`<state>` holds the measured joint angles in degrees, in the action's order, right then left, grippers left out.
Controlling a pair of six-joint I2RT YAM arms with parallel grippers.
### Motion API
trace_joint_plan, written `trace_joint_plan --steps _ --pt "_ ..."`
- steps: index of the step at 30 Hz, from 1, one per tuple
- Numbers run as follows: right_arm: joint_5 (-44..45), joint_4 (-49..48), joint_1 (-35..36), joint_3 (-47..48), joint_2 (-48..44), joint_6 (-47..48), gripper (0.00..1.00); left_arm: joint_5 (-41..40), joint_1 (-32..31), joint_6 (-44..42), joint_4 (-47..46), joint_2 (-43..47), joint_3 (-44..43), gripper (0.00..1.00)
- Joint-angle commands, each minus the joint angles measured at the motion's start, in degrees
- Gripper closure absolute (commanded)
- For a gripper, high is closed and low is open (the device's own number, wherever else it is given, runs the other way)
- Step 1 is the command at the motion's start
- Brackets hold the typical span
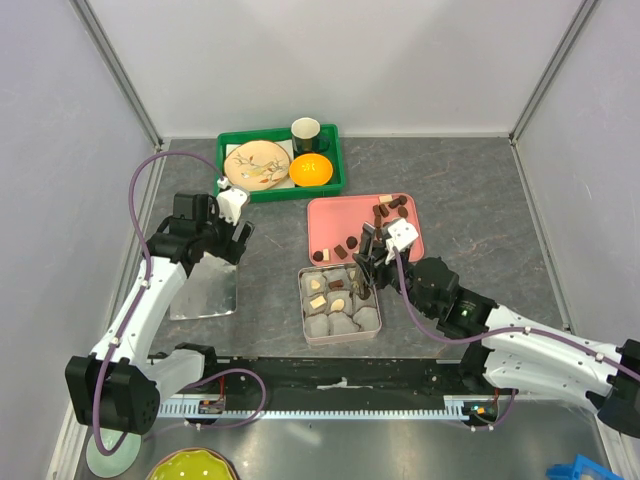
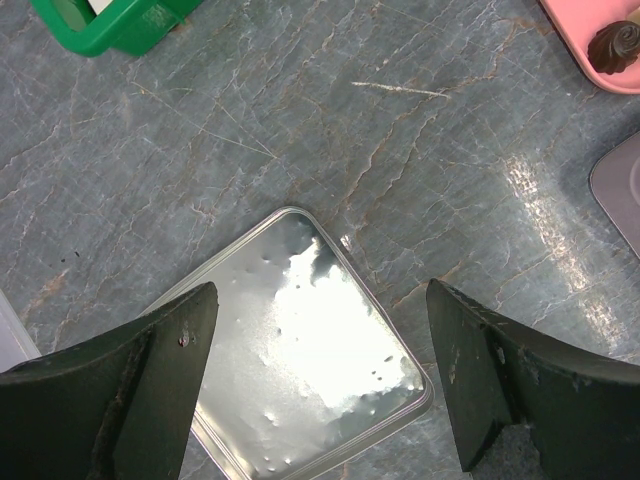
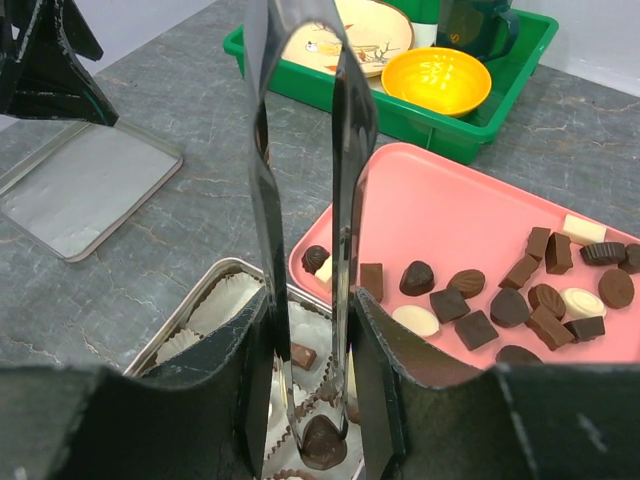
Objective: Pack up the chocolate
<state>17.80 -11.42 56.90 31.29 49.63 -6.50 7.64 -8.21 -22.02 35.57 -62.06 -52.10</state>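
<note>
The right gripper [image 3: 312, 372] is pressed together on a pair of tongs [image 3: 352, 150], and the tongs' tips pinch one dark piece [image 3: 322, 442] of chocolate. The tongs' long axis runs almost straight down from the gripper into the tin [image 3: 190, 310], so the piece hangs directly beneath the pincer at the far end of the blades. From the top view the tips sit over the tin's far right part, just inside its rim. The piece is low among the paper cups [image 3: 225, 300]. The wrist view is too crowded by the fingers to tell whether it rests in a cup or hangs just above one.

The rest of the chocolate [image 3: 480, 300] lies loose on the pink tray [image 3: 450, 200], which sits just beyond the tin's far side. A few pieces are already in cups on the tin's left side.

The left gripper [image 2: 320, 300] is spread wide with nothing between its fingers. It hovers over the lid [image 2: 300, 350], which lies flat well to the tin's left. The right arm is therefore the nearer one by far, to both tin and tray.

The coming move looks like a release. It turns on the piece being centred over an empty cup, since the drop follows the tongs' vertical line.
</note>
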Motion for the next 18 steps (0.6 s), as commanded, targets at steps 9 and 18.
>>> trace_joint_plan --steps 9,18 --pt "-0.84 -2.2 0.31 -0.88 -2.43 -1.23 0.54 -0.34 0.03 -2.32 -0.77 1.95 -0.2 0.08" --pt "3.73 -9.31 0.31 1.58 -0.33 1.49 0.66 -0.34 0.03 -2.24 -0.68 2.3 -0.29 0.08"
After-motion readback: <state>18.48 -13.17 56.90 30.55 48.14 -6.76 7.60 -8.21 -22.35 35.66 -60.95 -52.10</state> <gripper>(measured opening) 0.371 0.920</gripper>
